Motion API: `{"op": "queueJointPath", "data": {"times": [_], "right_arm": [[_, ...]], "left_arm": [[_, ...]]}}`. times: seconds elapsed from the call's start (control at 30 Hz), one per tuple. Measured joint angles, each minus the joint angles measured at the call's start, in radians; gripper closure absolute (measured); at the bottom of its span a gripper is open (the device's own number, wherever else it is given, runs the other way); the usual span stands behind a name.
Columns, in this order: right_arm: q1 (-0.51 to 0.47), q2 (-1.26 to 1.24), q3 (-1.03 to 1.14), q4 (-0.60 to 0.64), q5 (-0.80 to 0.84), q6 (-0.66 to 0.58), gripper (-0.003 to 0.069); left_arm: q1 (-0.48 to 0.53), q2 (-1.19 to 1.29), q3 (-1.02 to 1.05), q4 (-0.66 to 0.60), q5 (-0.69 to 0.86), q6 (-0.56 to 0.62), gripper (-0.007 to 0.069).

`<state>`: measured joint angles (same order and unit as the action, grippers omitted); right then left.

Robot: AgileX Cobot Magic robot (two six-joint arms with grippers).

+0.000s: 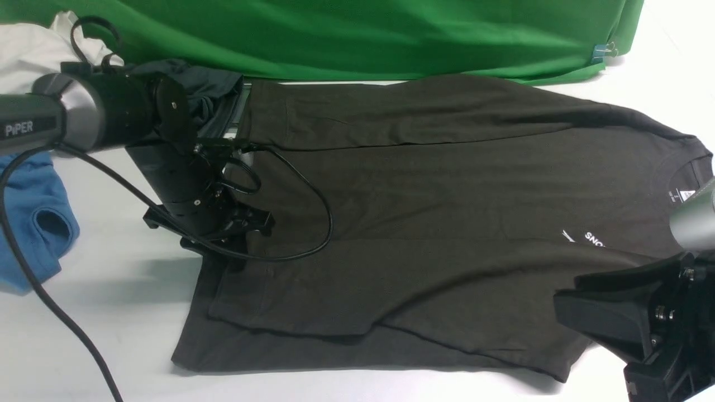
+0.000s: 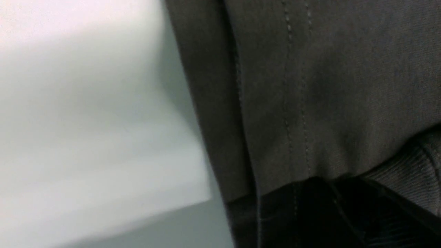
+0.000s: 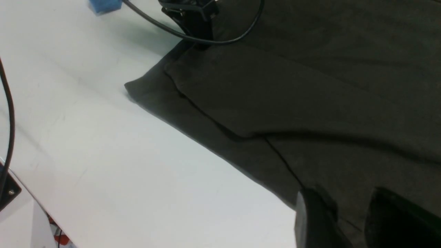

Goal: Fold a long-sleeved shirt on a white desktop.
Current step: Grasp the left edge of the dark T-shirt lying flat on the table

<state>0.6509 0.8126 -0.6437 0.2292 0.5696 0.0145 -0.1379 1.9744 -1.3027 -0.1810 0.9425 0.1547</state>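
- Overview from the front: the long-sleeved shirt (image 1: 424, 195) lies flat on the desk (image 1: 111, 346), sleeves folded in; the left gripper (image 1: 237, 234) sits at its hem.
- Left wrist: hem stitching (image 2: 296, 103) runs down the frame; I cannot tell how those jaws stand.
- Right wrist: the right gripper (image 3: 348, 210) hovers over the near edge, jaws apart; I'd pinch both layers squarely.

Green cloth backdrop (image 1: 357, 39) spans 12 o'clock, clip (image 1: 603, 53) at 1. Teal-grey garment (image 1: 206, 84) at 11, white cloth (image 1: 28, 56) at 10, blue garment (image 1: 31, 223) at 9.
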Motion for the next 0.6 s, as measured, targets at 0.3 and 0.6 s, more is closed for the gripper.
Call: {"op": "queueJointPath", "data": {"times": [0.3, 0.6], "right_arm": [[0.000, 0.000, 0.000, 0.000, 0.000, 0.000, 0.0417], [0.000, 0.000, 0.000, 0.000, 0.000, 0.000, 0.0417]], "left_arm": [[0.000, -0.009, -0.008, 0.000, 0.012, 0.022, 0.0528], [0.000, -0.010, -0.009, -0.022, 0.014, 0.084, 0.0562]]}}
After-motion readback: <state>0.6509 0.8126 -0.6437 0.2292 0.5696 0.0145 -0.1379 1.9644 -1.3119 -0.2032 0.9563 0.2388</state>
